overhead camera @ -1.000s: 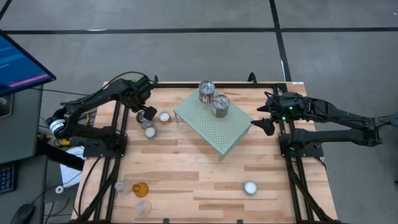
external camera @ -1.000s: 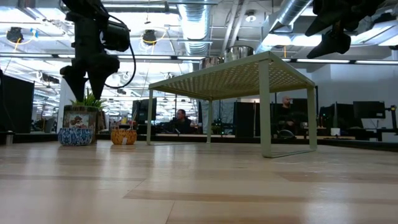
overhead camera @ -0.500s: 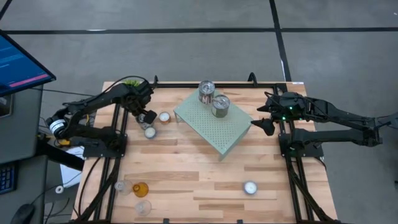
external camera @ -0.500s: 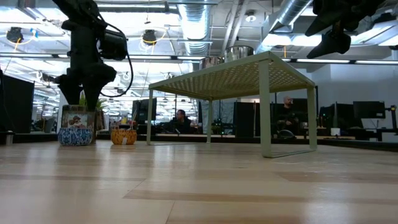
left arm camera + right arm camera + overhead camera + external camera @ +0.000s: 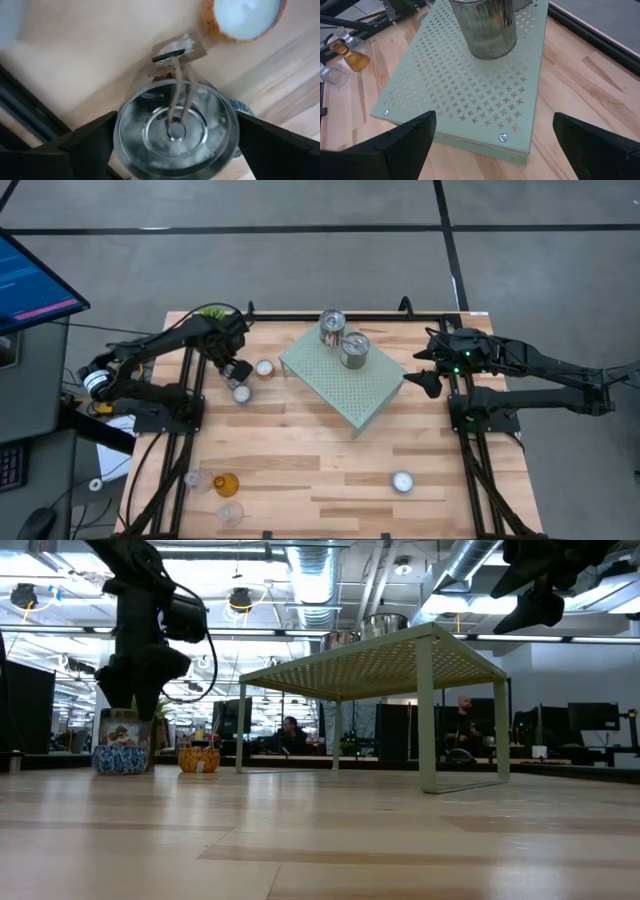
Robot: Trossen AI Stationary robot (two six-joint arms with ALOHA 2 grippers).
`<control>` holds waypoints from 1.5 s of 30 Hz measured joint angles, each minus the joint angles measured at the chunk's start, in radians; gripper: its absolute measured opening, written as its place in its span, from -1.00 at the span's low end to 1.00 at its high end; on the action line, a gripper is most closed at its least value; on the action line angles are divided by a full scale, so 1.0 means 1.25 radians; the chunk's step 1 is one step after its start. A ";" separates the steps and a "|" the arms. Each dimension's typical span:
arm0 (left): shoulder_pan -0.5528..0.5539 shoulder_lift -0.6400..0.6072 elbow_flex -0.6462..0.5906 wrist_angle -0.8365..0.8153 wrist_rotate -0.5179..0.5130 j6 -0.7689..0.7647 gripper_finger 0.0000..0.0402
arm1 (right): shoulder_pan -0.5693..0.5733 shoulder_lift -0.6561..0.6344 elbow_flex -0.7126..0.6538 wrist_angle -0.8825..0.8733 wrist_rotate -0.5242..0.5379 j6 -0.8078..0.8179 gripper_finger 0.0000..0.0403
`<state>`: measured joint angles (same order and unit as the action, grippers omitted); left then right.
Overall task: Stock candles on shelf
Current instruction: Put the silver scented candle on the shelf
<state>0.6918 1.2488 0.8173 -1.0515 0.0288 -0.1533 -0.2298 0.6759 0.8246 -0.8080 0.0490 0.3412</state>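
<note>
Two silver tins (image 5: 342, 340) upright on diagonal shelf (image 5: 345, 380), left gripper (image 5: 236, 369) fingers spread astride third tin (image 5: 175, 130), right gripper (image 5: 428, 380) spread.

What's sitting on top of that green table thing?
Two shiny silver tins stand close together at the far end of the pale green shelf; the rest of its perforated top is bare. What the tins hold cannot be seen, and the tabletop beneath the shelf is hidden from above.

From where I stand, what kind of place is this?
Probably an open-plan robotics lab: exposed silver ceiling ducts, rows of dark monitors with seated people behind, and two dark robot arms at a pale wooden table.
</note>
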 joint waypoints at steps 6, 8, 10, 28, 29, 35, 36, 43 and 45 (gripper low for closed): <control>0.000 0.024 -0.037 0.002 0.011 0.016 0.89 | 0.000 0.000 0.000 0.000 0.000 0.000 0.94; 0.000 0.024 -0.044 0.001 0.010 0.017 0.89 | 0.000 0.000 0.000 0.000 0.000 0.000 0.94; 0.000 0.024 -0.046 0.002 0.009 0.014 0.89 | 0.000 0.000 0.000 0.000 0.000 0.000 0.94; -0.001 0.024 -0.058 0.003 0.020 0.014 0.76 | 0.000 0.000 0.000 0.000 0.000 0.000 0.94; -0.001 0.024 -0.055 0.001 0.021 0.011 0.76 | 0.000 0.000 0.000 0.000 0.000 0.000 0.94; -0.001 0.005 -0.035 -0.012 0.022 -0.004 0.79 | 0.000 0.000 0.000 0.000 0.000 0.000 0.94; 0.001 0.000 -0.031 -0.018 0.022 -0.006 0.78 | 0.000 0.000 0.000 0.000 0.000 0.000 0.94; 0.001 -0.040 0.038 -0.070 0.020 -0.043 0.78 | 0.000 0.000 0.000 0.000 0.000 0.000 0.94; 0.001 -0.054 0.068 -0.079 0.021 -0.055 0.79 | 0.000 0.000 0.000 0.000 0.001 0.000 0.94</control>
<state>0.6930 1.1820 0.9024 -1.1499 0.0547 -0.2218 -0.2299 0.6758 0.8246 -0.8082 0.0501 0.3411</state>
